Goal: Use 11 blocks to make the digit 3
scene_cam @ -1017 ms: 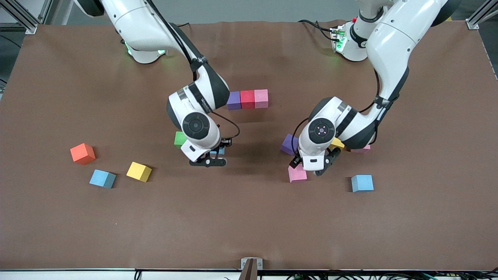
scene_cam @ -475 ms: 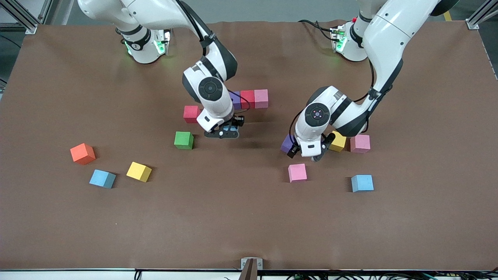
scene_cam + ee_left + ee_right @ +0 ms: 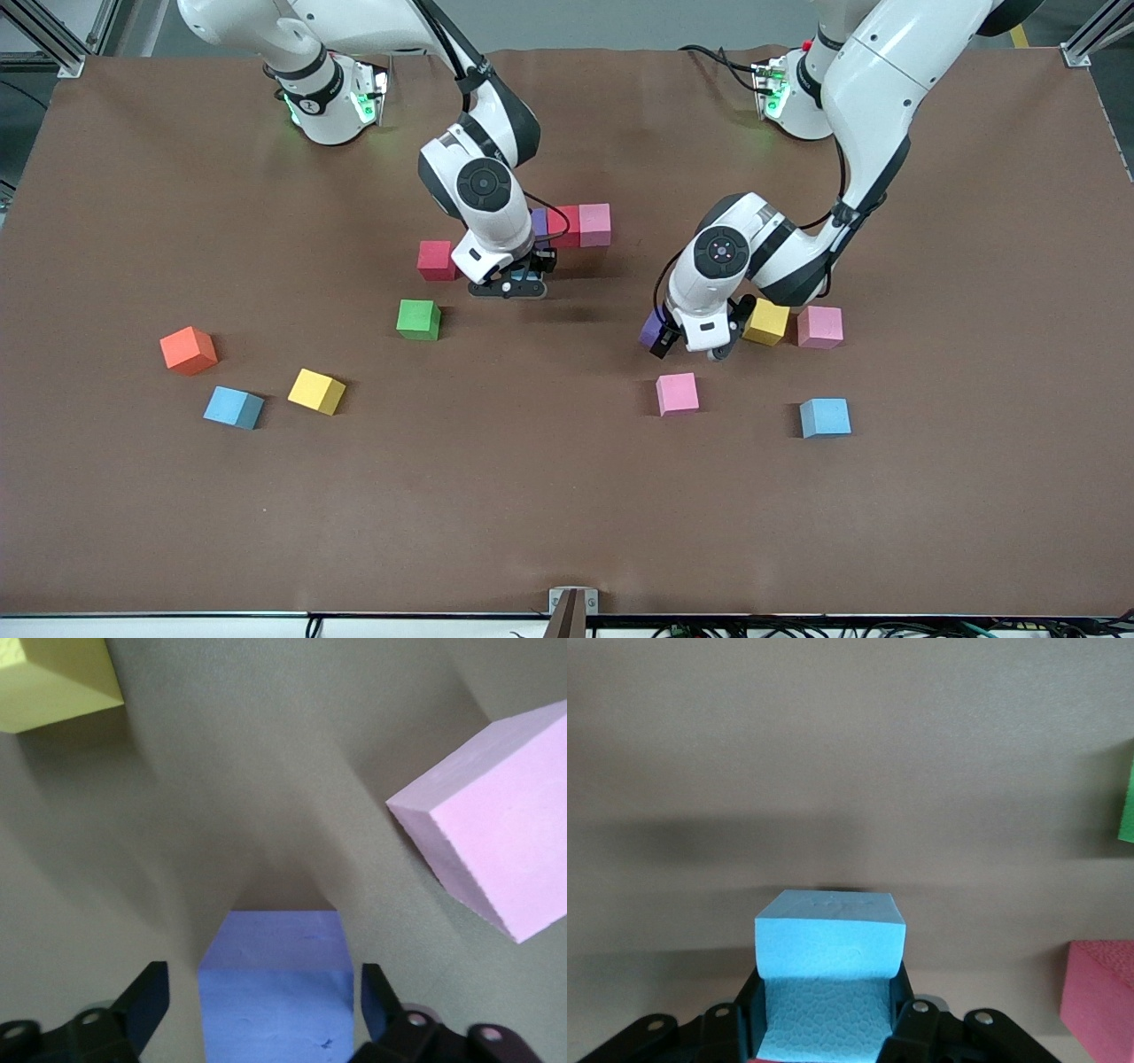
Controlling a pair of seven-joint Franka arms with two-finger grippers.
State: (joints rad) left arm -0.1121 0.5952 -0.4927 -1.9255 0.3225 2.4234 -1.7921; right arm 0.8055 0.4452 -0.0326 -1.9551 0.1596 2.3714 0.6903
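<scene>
A row of purple [image 3: 539, 221], red [image 3: 564, 225] and pink [image 3: 594, 224] blocks lies mid-table. My right gripper [image 3: 507, 285] [image 3: 830, 1010] is shut on a light blue block [image 3: 831, 935], held just in front of that row, beside a loose red block [image 3: 436, 260] [image 3: 1099, 1001]. My left gripper [image 3: 687, 346] [image 3: 263, 983] is open and straddles a purple block [image 3: 652, 329] [image 3: 275, 948], with a gap at each finger. Yellow [image 3: 766, 321] [image 3: 53, 678] and pink [image 3: 819, 326] blocks sit beside it. A pink block [image 3: 677, 393] [image 3: 496, 842] lies nearer the camera.
Loose on the brown mat: a green block [image 3: 418, 319], a yellow block [image 3: 316, 391], light blue blocks [image 3: 233, 407] [image 3: 825, 416], and an orange cube [image 3: 188, 349] toward the right arm's end.
The right gripper carried the light blue block from beside the green block up to the row. The left gripper moved from the loose pink block to the purple block.
</scene>
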